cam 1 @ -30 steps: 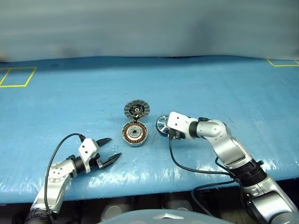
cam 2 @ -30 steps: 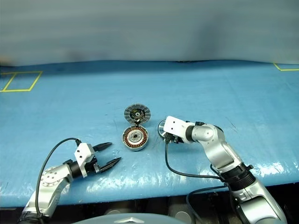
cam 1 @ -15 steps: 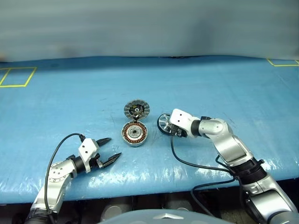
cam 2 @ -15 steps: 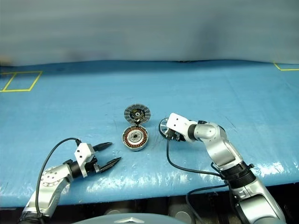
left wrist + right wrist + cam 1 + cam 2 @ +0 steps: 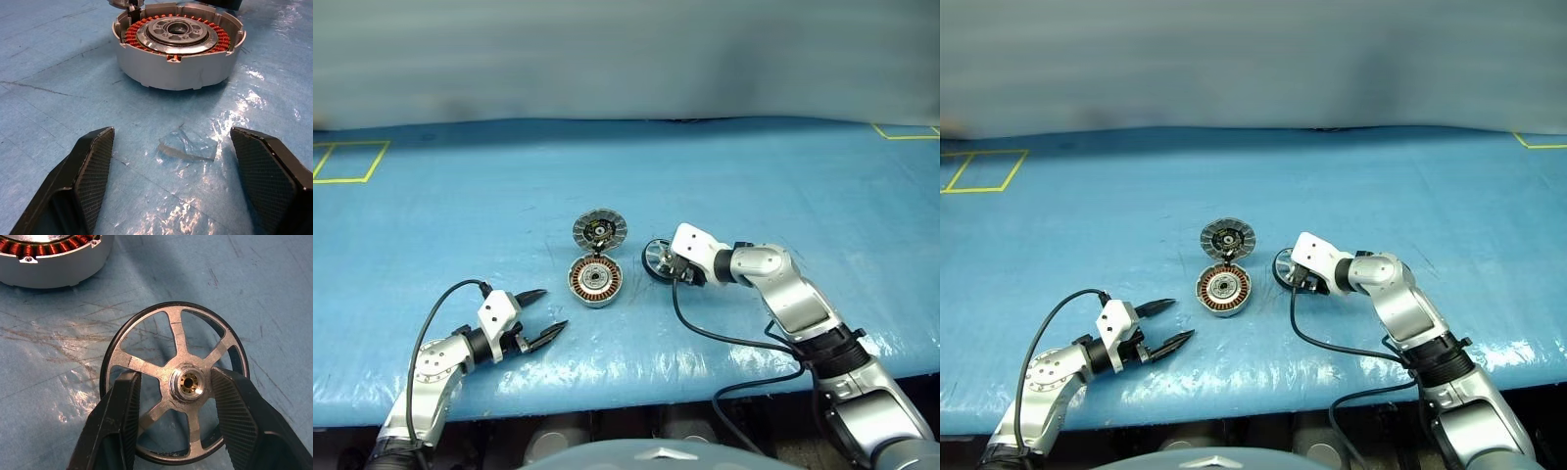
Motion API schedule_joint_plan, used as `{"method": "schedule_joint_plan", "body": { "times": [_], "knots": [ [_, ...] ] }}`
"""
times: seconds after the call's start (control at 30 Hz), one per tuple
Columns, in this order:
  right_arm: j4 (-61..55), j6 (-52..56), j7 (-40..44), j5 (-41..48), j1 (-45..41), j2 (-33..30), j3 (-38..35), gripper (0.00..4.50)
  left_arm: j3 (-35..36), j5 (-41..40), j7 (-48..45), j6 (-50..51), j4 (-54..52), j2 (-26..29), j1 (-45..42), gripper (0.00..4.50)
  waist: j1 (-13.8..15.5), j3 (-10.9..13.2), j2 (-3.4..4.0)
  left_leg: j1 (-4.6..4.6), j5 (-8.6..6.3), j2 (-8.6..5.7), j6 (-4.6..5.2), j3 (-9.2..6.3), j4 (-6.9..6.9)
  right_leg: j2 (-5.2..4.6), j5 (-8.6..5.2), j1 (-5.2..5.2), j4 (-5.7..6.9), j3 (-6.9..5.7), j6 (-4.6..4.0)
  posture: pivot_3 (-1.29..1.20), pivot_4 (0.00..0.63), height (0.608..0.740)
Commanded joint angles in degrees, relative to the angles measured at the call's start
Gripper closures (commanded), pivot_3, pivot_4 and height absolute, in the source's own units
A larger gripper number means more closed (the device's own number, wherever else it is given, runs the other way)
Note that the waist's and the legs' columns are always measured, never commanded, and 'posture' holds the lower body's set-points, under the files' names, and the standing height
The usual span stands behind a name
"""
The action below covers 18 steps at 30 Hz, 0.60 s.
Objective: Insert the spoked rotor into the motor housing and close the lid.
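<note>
- Blue table cover (image 5: 783, 176): spreads across the whole work surface; yellow tape outlines mark its far-left (image 5: 350, 160) and far-right corners.
- Right gripper (image 5: 173, 396): reaches in from the right, pointing left and downward, beside the housing. Its 2 black fingers (image 5: 122, 416) are part open over the spoked rotor, 1 on each side of the hub, not yet closed on it.
- Left gripper (image 5: 540, 315): low at the near left, well apart from the parts, pointing toward the housing. Its 2 fingers (image 5: 90, 171) stand wide apart with nothing between them.
- Motor housing (image 5: 595, 281): sits flat on the cover near the centre, open side up; a ring of copper windings (image 5: 142, 34) surrounds a silver hub.
- Lid (image 5: 600, 230): open, hinged at the housing's far edge, its ribbed inner face and dark centre turned toward the camera.
- Spoked rotor (image 5: 175, 381): lying just right of the housing, apart from it, flat on the cover; black rim, 6 silver spokes, brass-coloured bore in the hub.
</note>
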Motion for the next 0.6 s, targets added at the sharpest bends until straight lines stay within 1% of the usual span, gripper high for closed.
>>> {"method": "schedule_joint_plan", "body": {
  "times": [0.03,0.33,0.4,0.6],
  "knots": [
    [-2.0,0.1,-0.1,-0.2,0.3,0.0,0.1,2.18,0.7,-0.7,0.2,-0.9,-2.1,0.0,0.4,0.45,0.0,0.0,0.0,0.0,0.0,0.0,0.0,0.0,0.0,0.0,0.0,0.0,0.0,0.0,0.0,0.0,0.15,0.74],
    [-2.4,0.5,-1.4,-1.6,0.4,-0.5,0.4,2.18,0.6,-0.6,0.2,-0.7,-1.9,-0.1,0.1,0.45,0.1,0.0,0.0,0.0,0.0,0.0,0.0,0.0,0.0,0.0,0.0,0.0,-0.01,0.0,0.0,0.0,0.15,0.74],
    [-2.5,0.2,-1.9,-1.9,0.5,-0.4,0.2,1.83,0.5,-0.6,0.1,-0.7,-1.9,-0.1,0.0,0.45,0.1,0.0,0.0,0.0,0.0,0.0,0.0,0.0,0.0,0.0,0.0,0.0,-0.01,0.0,0.0,0.0,0.15,0.74],
    [-2.3,0.2,-2.8,-1.7,0.1,0.0,-0.6,1.83,0.5,-0.5,-0.1,-0.8,-1.8,0.0,-0.1,0.45,0.1,0.0,0.0,-0.01,0.0,0.0,-0.02,0.0,-0.01,0.0,0.0,-0.01,-0.02,0.0,0.0,0.0,0.15,0.74]
  ]
}}
